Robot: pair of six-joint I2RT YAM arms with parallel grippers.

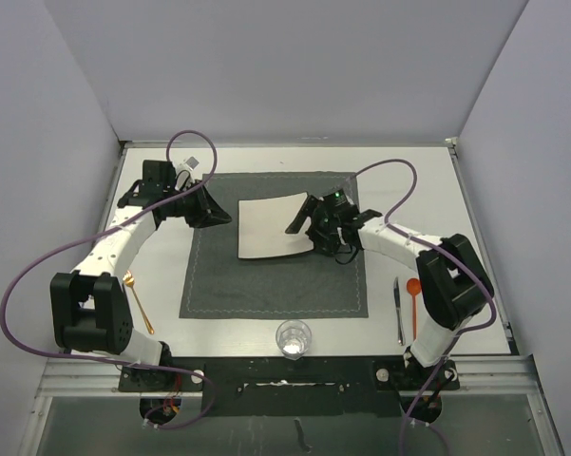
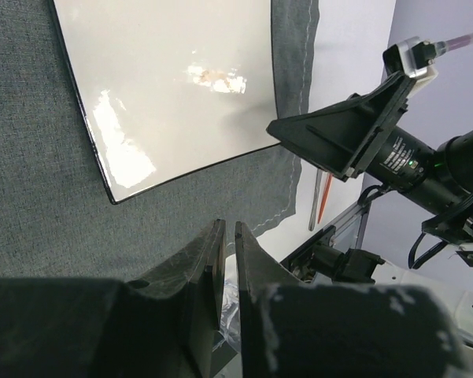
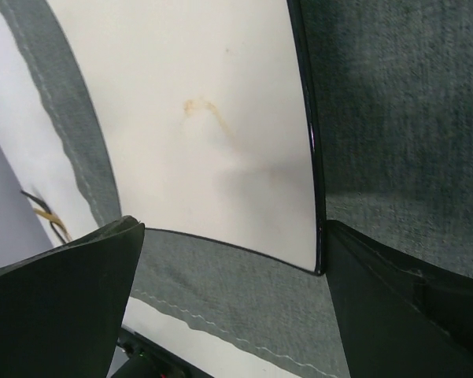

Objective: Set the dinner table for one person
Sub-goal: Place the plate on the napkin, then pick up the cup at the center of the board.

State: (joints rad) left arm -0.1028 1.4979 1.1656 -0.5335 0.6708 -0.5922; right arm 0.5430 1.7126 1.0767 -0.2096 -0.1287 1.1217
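The white dinner table (image 1: 413, 185) carries a dark grey placemat (image 1: 266, 280). On the placemat lies a square white plate (image 1: 271, 226) with a thin black rim, also seen in the left wrist view (image 2: 173, 87) and the right wrist view (image 3: 220, 134). My right gripper (image 1: 321, 228) (image 3: 232, 264) hovers open over the plate's right edge, and the plate's corner sits right by one finger (image 3: 401, 307). My left gripper (image 1: 212, 211) (image 2: 229, 236) is shut and empty, just left of the plate over the placemat.
A clear glass (image 1: 294, 337) stands at the front edge below the placemat. A gold fork (image 1: 138, 302) lies left of the placemat. A knife (image 1: 397, 309) and an orange spoon (image 1: 414, 299) lie to the right of it. Grey walls enclose the table.
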